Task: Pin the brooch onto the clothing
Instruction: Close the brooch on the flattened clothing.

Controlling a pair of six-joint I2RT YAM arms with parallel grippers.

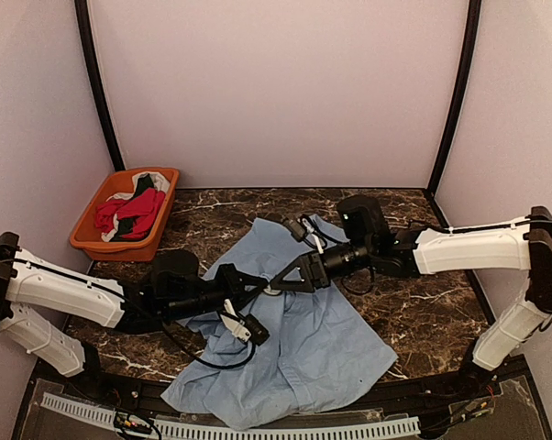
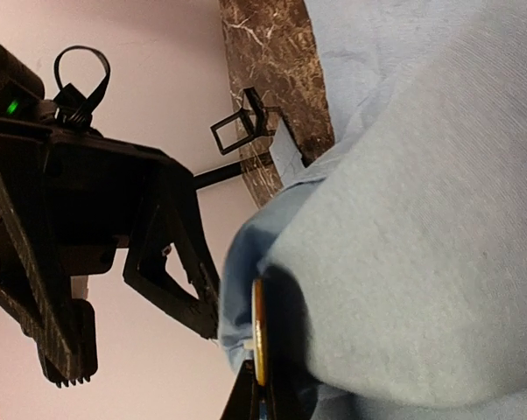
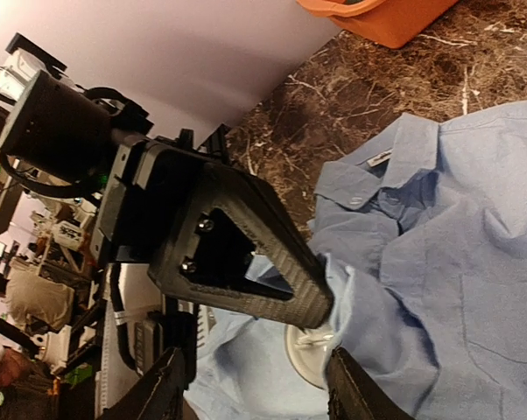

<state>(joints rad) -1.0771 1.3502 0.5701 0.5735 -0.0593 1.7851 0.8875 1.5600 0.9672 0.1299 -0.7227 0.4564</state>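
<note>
The shirt [image 1: 313, 348] is thin woven cloth, matt and creased, with a fine grain up close. The desk [image 1: 423, 293] looks like polished dark marble, glossy and veined in white. The brooch [image 2: 258, 332] shows a shiny gold-toned metal rim; its face is smooth and off-white in the right wrist view. The left gripper [image 3: 320, 306] and right gripper [image 3: 262, 385] are matt black plastic with a finely ribbed surface. The arm shells [image 1: 469, 249] are smooth white plastic. The tub [image 1: 88, 240] at the desk's far left corner — smooth orange plastic — holds soft cloth garments [image 1: 134, 215].
</note>
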